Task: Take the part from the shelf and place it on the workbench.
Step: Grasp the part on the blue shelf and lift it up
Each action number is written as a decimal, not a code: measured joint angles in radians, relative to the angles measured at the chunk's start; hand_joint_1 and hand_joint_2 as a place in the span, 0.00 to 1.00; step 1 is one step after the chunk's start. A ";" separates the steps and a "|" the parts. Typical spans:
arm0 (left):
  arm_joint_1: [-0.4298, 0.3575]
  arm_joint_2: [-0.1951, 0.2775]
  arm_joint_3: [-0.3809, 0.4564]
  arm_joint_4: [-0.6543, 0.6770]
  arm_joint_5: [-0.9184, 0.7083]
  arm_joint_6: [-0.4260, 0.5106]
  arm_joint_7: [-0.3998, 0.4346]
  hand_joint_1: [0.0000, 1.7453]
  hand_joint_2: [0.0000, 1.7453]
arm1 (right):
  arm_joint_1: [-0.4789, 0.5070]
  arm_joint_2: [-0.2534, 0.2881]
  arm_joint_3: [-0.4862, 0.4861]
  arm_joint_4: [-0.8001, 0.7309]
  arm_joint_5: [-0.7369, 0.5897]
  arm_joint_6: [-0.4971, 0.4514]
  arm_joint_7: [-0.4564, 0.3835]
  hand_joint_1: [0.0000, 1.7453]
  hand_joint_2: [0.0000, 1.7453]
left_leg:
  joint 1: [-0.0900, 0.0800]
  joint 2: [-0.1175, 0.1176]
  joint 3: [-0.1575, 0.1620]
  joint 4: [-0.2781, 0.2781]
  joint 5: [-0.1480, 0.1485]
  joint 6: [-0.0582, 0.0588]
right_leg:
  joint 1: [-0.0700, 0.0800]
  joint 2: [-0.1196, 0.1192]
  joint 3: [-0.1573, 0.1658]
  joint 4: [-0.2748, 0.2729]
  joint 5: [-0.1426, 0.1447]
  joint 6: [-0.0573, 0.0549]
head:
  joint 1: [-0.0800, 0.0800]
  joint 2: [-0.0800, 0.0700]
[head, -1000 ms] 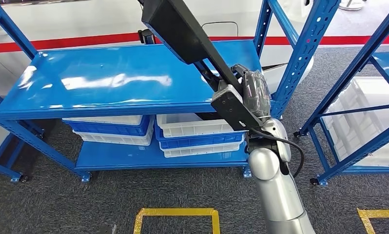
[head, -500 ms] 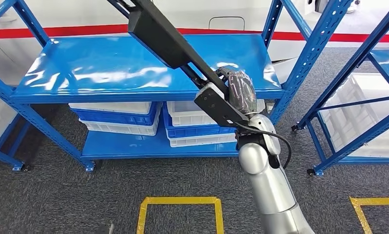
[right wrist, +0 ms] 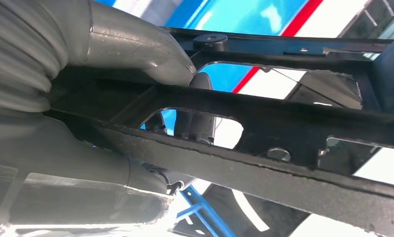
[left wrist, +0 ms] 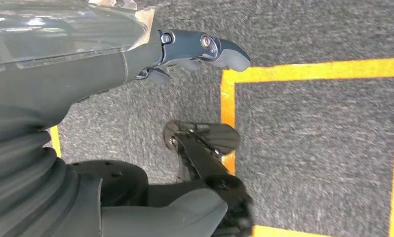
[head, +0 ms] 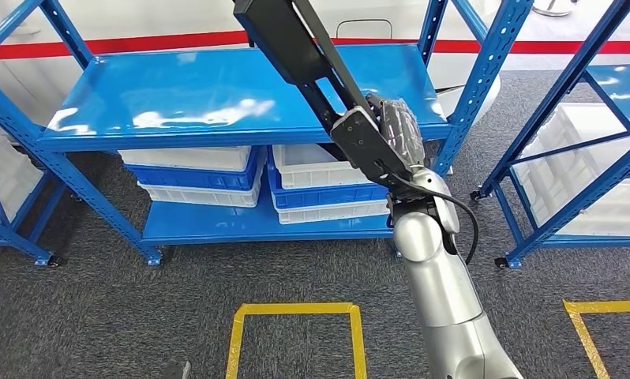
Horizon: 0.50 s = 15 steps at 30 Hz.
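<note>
Part (head: 312, 59) is already off the shelf (head: 217, 95): a long black metal frame, gripped near its lower end by your right hand (head: 395, 138) and rising from that hand up and away, over the blue shelf top. In the right wrist view the thumb (right wrist: 136, 47) and fingers (right wrist: 197, 123) wrap one bar of the frame (right wrist: 284, 118) through its cut-outs. Judge it stiff and fairly heavy, with most of its length beyond the grip, so expect it to lever against the wrist (an end-hold like this can twist). Bare painted metal may slide; a hold nearer the middle would balance better. Your left hand (left wrist: 200, 49) hangs over the carpet with nothing in it, fingers loosely extended.
</note>
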 joint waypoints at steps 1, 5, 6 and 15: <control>-0.003 -0.001 0.000 0.000 -0.001 0.000 0.001 0.00 1.00 | 0.001 -0.003 -0.006 -0.003 -0.002 0.000 0.000 1.00 1.00 | 0.009 -0.001 0.049 -0.064 0.019 -0.010 | -0.005 0.000 -0.010 0.005 0.006 0.008 | -0.001 0.000; -0.018 -0.004 -0.001 -0.003 -0.008 0.000 0.004 0.00 1.00 | 0.000 -0.012 -0.036 -0.024 -0.018 -0.001 -0.003 1.00 1.00 | 0.003 -0.013 0.141 -0.220 0.024 -0.005 | -0.004 0.002 -0.041 0.013 0.035 0.051 | -0.005 0.000; -0.019 -0.004 0.000 -0.003 -0.009 0.000 0.005 0.00 1.00 | 0.001 -0.015 -0.041 -0.025 -0.022 -0.001 -0.005 1.00 1.00 | -0.002 -0.011 0.133 -0.220 0.031 0.009 | -0.005 0.002 -0.044 0.009 0.043 0.063 | -0.005 0.000; -0.023 -0.002 0.001 -0.003 0.009 0.003 -0.002 0.00 1.00 | -0.007 -0.034 -0.067 -0.009 -0.062 0.000 -0.051 1.00 1.00 | -0.041 0.002 0.014 -0.224 0.133 0.092 | 0.023 0.004 -0.092 0.286 -0.119 0.047 | 0.003 0.000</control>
